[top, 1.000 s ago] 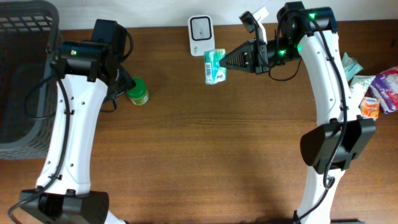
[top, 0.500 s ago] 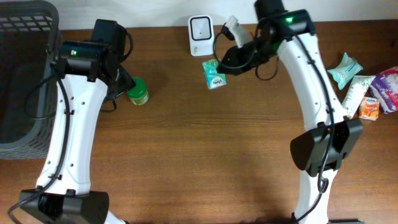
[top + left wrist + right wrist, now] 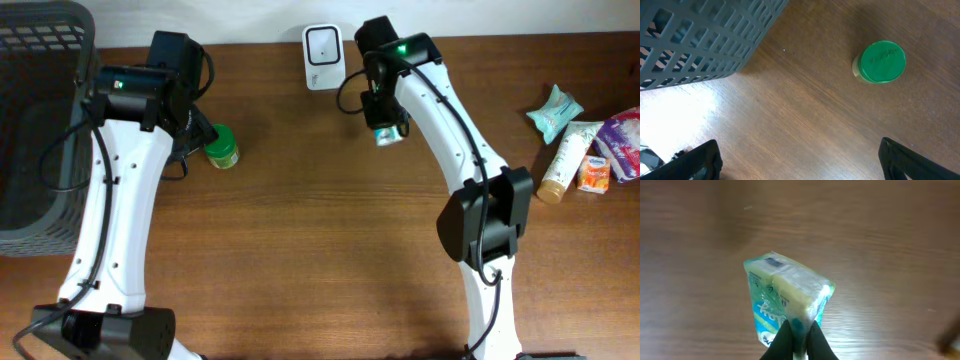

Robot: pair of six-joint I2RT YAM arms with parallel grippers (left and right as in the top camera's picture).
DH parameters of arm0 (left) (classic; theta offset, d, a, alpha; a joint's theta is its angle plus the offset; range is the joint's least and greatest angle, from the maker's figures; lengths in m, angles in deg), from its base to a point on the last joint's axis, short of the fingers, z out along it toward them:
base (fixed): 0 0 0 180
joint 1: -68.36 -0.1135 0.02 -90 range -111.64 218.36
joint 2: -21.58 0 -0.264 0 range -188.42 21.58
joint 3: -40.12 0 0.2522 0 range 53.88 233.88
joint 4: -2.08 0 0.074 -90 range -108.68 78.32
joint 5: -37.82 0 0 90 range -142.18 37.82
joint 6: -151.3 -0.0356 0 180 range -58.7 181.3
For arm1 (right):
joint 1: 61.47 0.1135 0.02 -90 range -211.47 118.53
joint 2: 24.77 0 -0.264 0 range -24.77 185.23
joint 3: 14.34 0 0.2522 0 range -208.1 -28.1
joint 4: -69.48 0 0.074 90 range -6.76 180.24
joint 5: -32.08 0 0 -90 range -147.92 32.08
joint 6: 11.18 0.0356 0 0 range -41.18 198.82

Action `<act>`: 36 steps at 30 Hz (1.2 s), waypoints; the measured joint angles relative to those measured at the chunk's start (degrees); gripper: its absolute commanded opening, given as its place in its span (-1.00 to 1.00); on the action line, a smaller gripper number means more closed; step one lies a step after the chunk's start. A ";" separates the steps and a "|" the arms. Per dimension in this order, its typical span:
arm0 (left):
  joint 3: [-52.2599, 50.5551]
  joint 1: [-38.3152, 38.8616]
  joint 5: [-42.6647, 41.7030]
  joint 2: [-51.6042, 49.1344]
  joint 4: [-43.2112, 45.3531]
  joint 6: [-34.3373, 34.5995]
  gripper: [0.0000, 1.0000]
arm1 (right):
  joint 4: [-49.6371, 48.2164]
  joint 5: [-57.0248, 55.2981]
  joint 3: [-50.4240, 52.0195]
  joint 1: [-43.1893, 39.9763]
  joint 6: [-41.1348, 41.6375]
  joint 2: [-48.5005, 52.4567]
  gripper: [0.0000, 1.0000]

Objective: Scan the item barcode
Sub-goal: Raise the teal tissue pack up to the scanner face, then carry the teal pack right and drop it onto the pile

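Right arm is sitting further left than a second ago, wrist turned down over the tissue pack (image 3: pixel 388 135). Grey basket (image 3: pixel 40 100) is standing far left. Left gripper (image 3: pixel 800 162) is hovering beside it, fingers spread wide and holding nothing, with the green-lidded jar (image 3: pixel 222 147) nearby. Right gripper (image 3: pixel 799 332) is pinching the pack's edge, near the scanner (image 3: pixel 323 45), to its right. Packaged goods (image 3: pixel 590 140) are lying far right.
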 measured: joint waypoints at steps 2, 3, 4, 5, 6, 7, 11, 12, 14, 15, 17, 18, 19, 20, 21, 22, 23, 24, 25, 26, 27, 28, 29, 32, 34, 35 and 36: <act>0.00 0.00 0.00 -0.02 0.00 0.02 0.98 | -0.46 -2.95 0.00 0.00 0.81 0.02 -0.92; 0.00 0.00 0.00 0.00 0.00 0.00 0.98 | -1.75 -4.13 0.00 0.00 1.16 0.02 -0.92; 0.00 0.00 0.00 0.00 0.00 0.02 0.98 | -2.97 -4.70 0.00 0.00 1.27 0.00 -0.92; 0.00 0.00 0.00 0.00 0.00 0.02 0.98 | -4.96 -5.07 0.00 0.00 1.22 0.02 -0.92; 0.00 0.00 0.00 0.00 0.00 0.02 0.98 | -8.31 -5.44 0.00 0.02 1.01 0.02 -0.92; 0.00 0.00 0.00 0.00 0.00 0.00 0.98 | -10.47 -5.73 0.02 0.07 0.17 0.00 -0.92; 0.00 0.00 0.00 0.00 0.02 0.02 0.98 | -24.48 -6.14 0.04 0.22 -6.88 0.02 -0.92; 0.00 0.00 0.00 0.00 0.00 0.00 0.98 | -25.94 -6.14 0.07 0.26 -8.41 0.02 -0.92; 0.00 0.00 0.00 0.00 0.00 0.00 0.98 | -32.68 -6.29 0.07 0.37 -15.06 0.02 -0.92; 0.00 0.00 0.00 0.00 0.00 0.02 0.98 | -37.73 -6.47 0.09 0.61 -21.53 0.31 -0.92; 0.00 0.00 0.00 0.00 0.04 0.02 0.98 | -42.05 -6.62 0.07 1.11 -28.30 1.14 -0.92; 0.00 0.00 0.00 0.00 0.09 0.00 0.98 | -45.11 -6.75 0.07 1.73 -33.66 2.51 -0.92; 0.00 0.00 0.00 0.00 -0.02 0.00 0.98 | -46.56 -6.78 0.07 2.27 -36.74 3.80 -0.92; 0.00 0.00 0.00 0.00 0.00 0.00 0.98 | -47.56 -6.86 0.07 2.73 -38.97 5.01 -0.92; 0.00 0.00 0.00 0.00 -0.02 0.00 0.98 | -50.03 -6.95 0.07 3.30 -41.77 6.75 -0.92; 0.00 0.00 0.00 0.00 -0.02 0.02 0.98 | -51.49 -6.97 0.09 3.74 -43.58 8.02 -0.92; 0.00 0.00 0.00 0.00 0.00 0.02 0.98 | -55.41 -6.99 0.13 4.37 -46.80 10.14 -0.92; 0.00 0.00 0.00 0.00 0.02 0.00 0.98 | -57.48 -7.21 0.22 4.90 -49.29 11.50 -0.92; 0.00 0.00 0.00 0.00 -0.02 0.00 0.98 | -59.91 -7.39 0.26 5.25 -51.06 12.22 -0.92; 0.00 0.00 0.00 0.00 0.02 0.00 0.98 | -61.11 -7.58 0.31 5.42 -51.93 12.39 -0.92; 0.00 0.00 0.00 0.00 0.00 0.00 0.98 | -62.27 -7.67 0.31 5.57 -52.74 12.44 -0.92; 0.00 0.00 0.00 0.00 -0.02 0.02 0.98 | -63.54 -7.78 0.31 5.60 -53.35 12.44 -0.92; 0.00 0.00 0.00 0.00 0.00 0.00 0.98 | -64.28 -7.85 0.31 5.64 -54.18 12.44 -0.92; 0.00 0.00 0.00 0.00 0.00 0.02 0.98 | -64.15 -8.70 0.31 5.64 -54.10 12.44 -0.92; 0.00 0.00 0.00 0.00 0.00 0.00 0.98 | -64.30 -11.37 0.31 5.64 -51.49 12.44 -0.92; 0.00 0.00 0.00 0.00 0.00 0.00 0.98 | -64.41 -13.97 0.31 5.57 -49.09 12.44 -0.92; 0.00 0.00 0.00 0.00 0.00 0.02 0.98 | -64.41 -16.52 0.31 5.35 -47.19 12.44 -0.92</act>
